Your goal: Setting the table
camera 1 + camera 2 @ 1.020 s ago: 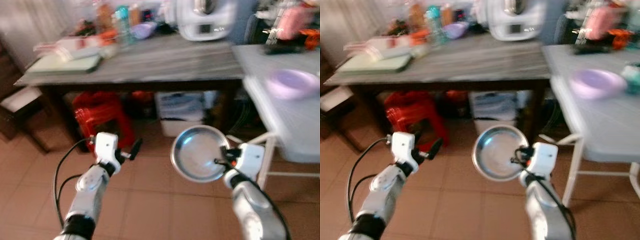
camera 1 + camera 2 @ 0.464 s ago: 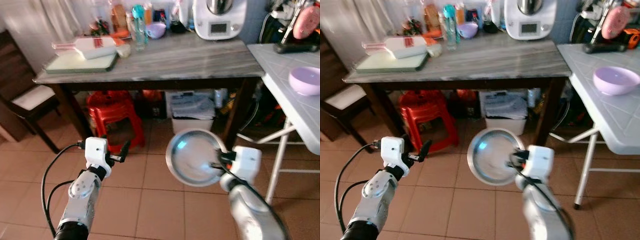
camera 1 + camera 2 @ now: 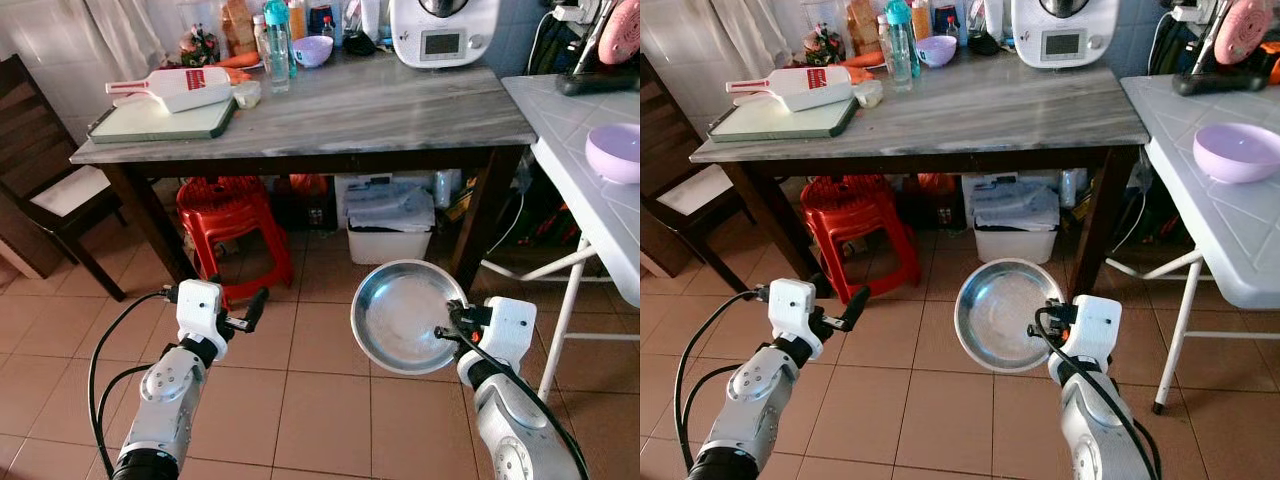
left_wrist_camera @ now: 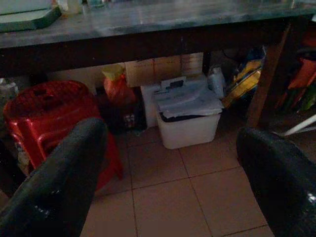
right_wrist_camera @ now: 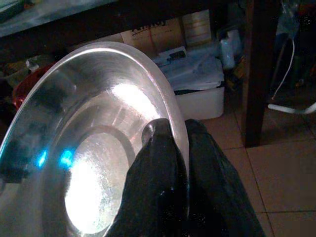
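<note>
Standing over terracotta floor tiles [image 3: 320,400], the robot faces a grey marble table [image 3: 360,105] with a red stool [image 3: 232,215] beneath. Its right gripper [image 5: 180,143] pinches a steel plate's [image 3: 405,315] rim; the left gripper [image 3: 250,310] hangs spread, empty. A white table [image 3: 1220,230] is cropped rightward.

Ahead of me, across the upper frame, the long grey marble-topped table [image 3: 380,105] has bare surface in its centre and right; its left end is taken by a green cutting board [image 3: 160,118], with bottles clustered at the back. Under it, a red plastic stool [image 3: 230,215] and a white lidded bin [image 3: 388,225] block the floor. The white folding table [image 3: 1200,180] closes the right side. Bare terracotta tile floor [image 3: 300,400] fills the lower centre, between my arms.
</note>
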Tool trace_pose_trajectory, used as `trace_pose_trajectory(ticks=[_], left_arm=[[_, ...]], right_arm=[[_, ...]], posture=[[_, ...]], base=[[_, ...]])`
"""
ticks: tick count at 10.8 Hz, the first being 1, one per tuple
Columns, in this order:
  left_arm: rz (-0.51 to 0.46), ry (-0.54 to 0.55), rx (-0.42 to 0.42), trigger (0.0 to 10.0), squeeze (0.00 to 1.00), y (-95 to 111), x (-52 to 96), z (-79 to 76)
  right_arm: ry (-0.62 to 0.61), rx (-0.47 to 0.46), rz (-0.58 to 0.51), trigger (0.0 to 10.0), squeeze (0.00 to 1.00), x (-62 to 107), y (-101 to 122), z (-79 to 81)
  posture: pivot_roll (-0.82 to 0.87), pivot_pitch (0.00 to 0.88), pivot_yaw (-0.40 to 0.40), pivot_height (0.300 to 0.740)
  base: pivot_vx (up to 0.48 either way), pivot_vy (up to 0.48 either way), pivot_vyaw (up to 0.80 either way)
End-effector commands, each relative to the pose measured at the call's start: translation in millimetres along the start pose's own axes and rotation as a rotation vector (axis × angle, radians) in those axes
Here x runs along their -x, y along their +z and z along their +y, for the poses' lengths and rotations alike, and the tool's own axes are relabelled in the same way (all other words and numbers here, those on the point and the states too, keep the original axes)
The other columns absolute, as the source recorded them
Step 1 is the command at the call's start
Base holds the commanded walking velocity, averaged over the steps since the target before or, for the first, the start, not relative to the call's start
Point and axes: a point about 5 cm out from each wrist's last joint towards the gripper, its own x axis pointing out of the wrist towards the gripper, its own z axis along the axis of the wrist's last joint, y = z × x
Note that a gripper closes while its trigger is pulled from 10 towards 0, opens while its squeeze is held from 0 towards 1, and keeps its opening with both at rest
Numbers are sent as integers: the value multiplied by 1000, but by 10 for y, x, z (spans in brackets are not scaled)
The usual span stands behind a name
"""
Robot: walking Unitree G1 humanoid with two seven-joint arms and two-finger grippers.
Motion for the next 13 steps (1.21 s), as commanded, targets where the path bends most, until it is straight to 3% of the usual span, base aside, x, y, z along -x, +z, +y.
trace_pose_trajectory(ticks=[1, 3, 6, 13], left_arm=[[-14, 5, -14, 10000, 0, 63, 1, 60], [-8, -7, -3, 10000, 0, 31, 31, 14], [0, -23, 5, 10000, 0, 5, 29, -34], [8, -78, 12, 10000, 0, 6, -4, -162]], right_arm=[[9, 3, -36, 10000, 0, 6, 68, 38], [-1, 3, -41, 10000, 0, 8, 75, 20], [4, 1, -49, 10000, 0, -3, 85, 46], [14, -54, -106, 10000, 0, -21, 165, 94]], posture=[[32, 0, 119, 740], [31, 0, 121, 740], [31, 0, 121, 740], [23, 0, 126, 740]], base=[[289, 0, 0], [308, 0, 0], [316, 0, 538], [316, 0, 0]])
